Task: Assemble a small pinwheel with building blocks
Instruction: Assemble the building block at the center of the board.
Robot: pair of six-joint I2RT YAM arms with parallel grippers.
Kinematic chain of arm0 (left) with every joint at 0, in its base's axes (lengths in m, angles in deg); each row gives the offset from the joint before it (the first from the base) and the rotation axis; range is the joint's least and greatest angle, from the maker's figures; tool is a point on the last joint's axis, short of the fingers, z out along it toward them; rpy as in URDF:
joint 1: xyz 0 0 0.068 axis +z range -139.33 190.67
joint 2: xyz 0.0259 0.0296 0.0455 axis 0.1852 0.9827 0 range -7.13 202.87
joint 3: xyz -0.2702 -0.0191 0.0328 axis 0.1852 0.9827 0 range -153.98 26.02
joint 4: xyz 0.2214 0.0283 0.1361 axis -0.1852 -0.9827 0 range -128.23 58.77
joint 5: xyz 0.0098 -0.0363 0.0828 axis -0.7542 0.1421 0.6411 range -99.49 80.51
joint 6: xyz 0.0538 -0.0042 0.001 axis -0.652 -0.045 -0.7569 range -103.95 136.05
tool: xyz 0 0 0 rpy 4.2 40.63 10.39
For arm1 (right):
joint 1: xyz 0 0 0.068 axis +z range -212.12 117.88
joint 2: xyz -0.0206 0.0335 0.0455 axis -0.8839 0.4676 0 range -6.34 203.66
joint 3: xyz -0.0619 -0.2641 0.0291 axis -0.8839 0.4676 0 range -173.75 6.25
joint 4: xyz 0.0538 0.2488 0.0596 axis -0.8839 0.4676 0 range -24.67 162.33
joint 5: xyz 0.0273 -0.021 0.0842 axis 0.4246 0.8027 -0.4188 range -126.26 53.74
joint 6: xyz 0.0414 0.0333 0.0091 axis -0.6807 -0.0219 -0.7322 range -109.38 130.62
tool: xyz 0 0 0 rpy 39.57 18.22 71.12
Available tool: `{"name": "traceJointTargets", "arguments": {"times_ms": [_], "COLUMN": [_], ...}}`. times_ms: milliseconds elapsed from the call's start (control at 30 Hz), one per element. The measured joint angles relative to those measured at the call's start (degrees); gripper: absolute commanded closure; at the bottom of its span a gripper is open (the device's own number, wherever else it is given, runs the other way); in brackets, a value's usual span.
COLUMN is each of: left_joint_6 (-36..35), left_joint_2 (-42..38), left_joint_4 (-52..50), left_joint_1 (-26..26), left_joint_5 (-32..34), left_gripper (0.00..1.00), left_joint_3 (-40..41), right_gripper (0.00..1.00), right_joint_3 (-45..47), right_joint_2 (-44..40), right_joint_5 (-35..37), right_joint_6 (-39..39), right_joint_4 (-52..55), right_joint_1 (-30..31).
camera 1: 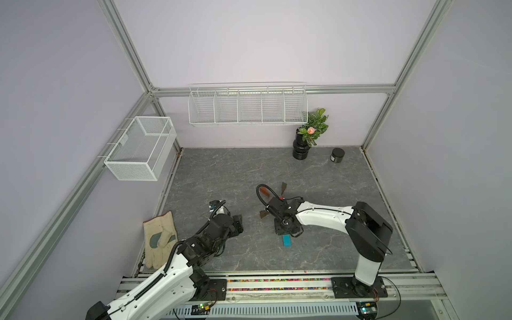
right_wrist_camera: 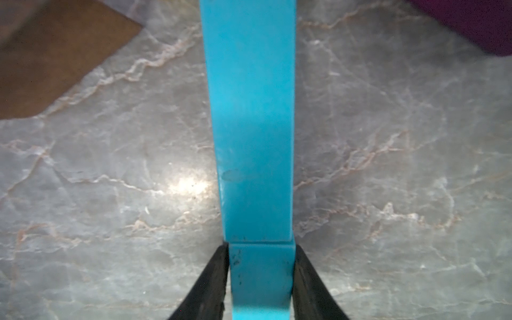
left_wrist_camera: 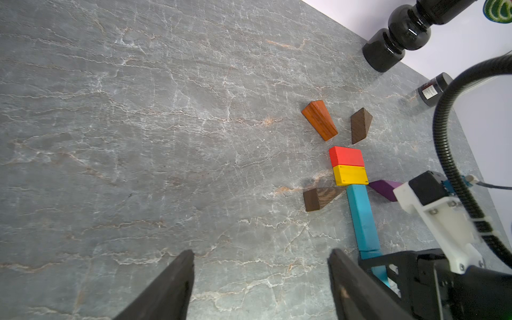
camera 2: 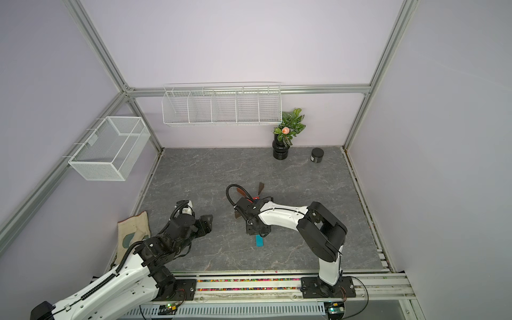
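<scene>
The pinwheel lies flat on the grey table. Its red block (left_wrist_camera: 346,156) and yellow block (left_wrist_camera: 350,175) form the centre, and a teal bar (left_wrist_camera: 363,219) runs from the yellow one. An orange-brown wedge (left_wrist_camera: 318,119), two dark brown wedges (left_wrist_camera: 360,126) (left_wrist_camera: 318,198) and a purple wedge (left_wrist_camera: 385,188) lie around the centre. A second teal bar (right_wrist_camera: 260,277) butts end to end against the first, and my right gripper (right_wrist_camera: 260,279) is shut on its sides; its free end (camera 1: 286,240) shows in both top views. My left gripper (left_wrist_camera: 261,277) hangs open over bare table, left of the stem.
A work glove (camera 1: 159,239) lies at the table's left edge. A black vase with a plant (camera 1: 302,146) and a black jar (camera 1: 338,155) stand at the back right. Wire baskets (camera 1: 246,106) (camera 1: 138,149) hang on the walls.
</scene>
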Motion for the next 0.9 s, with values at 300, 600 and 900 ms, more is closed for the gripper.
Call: {"name": "traceJointTargets", "arguments": {"times_ms": [300,600,900], "left_joint_6": [0.00,0.00,0.00], "left_joint_2": [-0.04,-0.26,-0.26], "left_joint_4": [0.02,0.00,0.02], "left_joint_1": [0.00,0.00,0.00], "left_joint_5": [0.00,0.00,0.00], "left_gripper": [0.22,0.22,0.22], "left_joint_3": [0.09,0.11,0.13], "right_gripper": [0.63,0.63,0.63], "right_joint_3": [-0.07,-0.46,-0.46], "right_joint_2": [0.02,0.24,0.26], "right_joint_5": [-0.07,-0.63,-0.61], "right_joint_6": [-0.02,-0.04,-0.42], "right_joint_4": [0.13,0.20,0.22], "right_joint_1": [0.00,0.00,-0.02]}}
